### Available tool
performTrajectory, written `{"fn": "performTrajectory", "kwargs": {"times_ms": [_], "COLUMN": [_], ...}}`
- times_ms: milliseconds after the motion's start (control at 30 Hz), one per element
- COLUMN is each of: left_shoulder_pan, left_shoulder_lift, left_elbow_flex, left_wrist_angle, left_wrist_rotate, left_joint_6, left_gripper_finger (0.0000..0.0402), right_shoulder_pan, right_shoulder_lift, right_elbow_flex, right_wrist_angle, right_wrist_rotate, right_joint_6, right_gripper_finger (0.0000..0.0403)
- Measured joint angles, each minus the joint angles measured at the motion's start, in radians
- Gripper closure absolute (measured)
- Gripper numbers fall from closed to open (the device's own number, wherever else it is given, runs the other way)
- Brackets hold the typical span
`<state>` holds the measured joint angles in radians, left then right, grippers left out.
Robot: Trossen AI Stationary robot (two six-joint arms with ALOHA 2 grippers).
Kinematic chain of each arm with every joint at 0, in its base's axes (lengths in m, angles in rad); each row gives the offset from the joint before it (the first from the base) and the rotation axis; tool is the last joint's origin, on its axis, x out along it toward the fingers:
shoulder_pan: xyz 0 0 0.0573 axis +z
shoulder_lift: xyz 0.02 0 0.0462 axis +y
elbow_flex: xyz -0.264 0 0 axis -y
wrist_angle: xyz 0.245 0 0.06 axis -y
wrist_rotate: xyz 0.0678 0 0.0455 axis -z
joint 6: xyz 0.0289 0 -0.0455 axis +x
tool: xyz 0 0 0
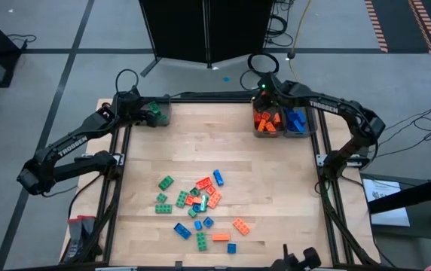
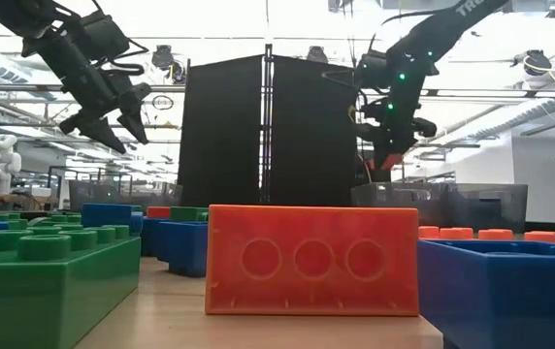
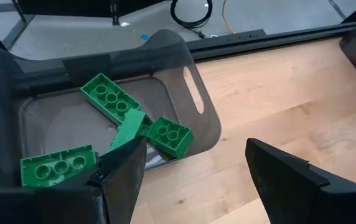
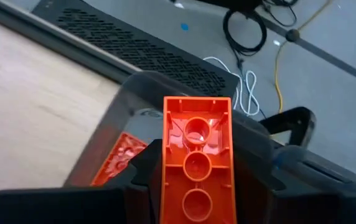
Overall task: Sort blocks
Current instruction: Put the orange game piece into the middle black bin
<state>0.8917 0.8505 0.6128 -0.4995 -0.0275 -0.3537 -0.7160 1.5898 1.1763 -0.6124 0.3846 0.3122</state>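
While the right hand (image 4: 196,186) is closed on an orange brick (image 4: 196,158), it hangs over the grey bin of orange bricks (image 1: 267,123) at the far edge of the desk (image 1: 276,188), right of the middle. In the right wrist view the brick stands upright between the two dark fingers and shows its hollow underside with three round tubes. Just to the right of this bin, touching it, stands a second grey bin (image 1: 297,123) with blue bricks inside.

At the far left corner of the desk the left hand (image 3: 190,180) is open and holds nothing. It hovers over a third grey bin (image 3: 203,118), and in it lie several green bricks (image 3: 111,99). In the low view both hands are well above the desk surface.

Most of the unsorted blocks (image 1: 200,199) are in a loose pile near the middle of the desk, toward the near edge, with green, orange and blue pieces mixed together. A few lie a little apart from the pile, for example one orange brick (image 1: 241,225) to the right and one small blue brick (image 1: 231,248) close to the near edge.
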Motion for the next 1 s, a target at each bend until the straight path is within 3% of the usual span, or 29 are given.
{"fn": "performTrajectory", "kwargs": {"times_ms": [133,767,1000], "left_shoulder_pan": [0.000,0.000,0.000], "left_shoulder_lift": [0.000,0.000,0.000], "left_elbow_flex": [0.000,0.000,0.000], "left_wrist_angle": [0.000,-0.011,-0.011], "left_wrist_rotate": [-0.010,-0.011,-0.011], "left_joint_6": [-0.002,-0.004,-0.003], "left_gripper_finger": [0.0125,0.0125,0.0125], "right_shoulder_pan": [-0.036,-0.043,-0.043], "right_shoulder_lift": [0.024,0.208,0.198], "right_elbow_flex": [0.000,0.000,0.000], "right_wrist_angle": [0.003,-0.010,-0.009], "right_wrist_rotate": [-0.073,-0.102,-0.100], "right_joint_6": [0.001,0.021,0.007], "right_gripper_finger": [0.0284,0.0282,0.0144]}}
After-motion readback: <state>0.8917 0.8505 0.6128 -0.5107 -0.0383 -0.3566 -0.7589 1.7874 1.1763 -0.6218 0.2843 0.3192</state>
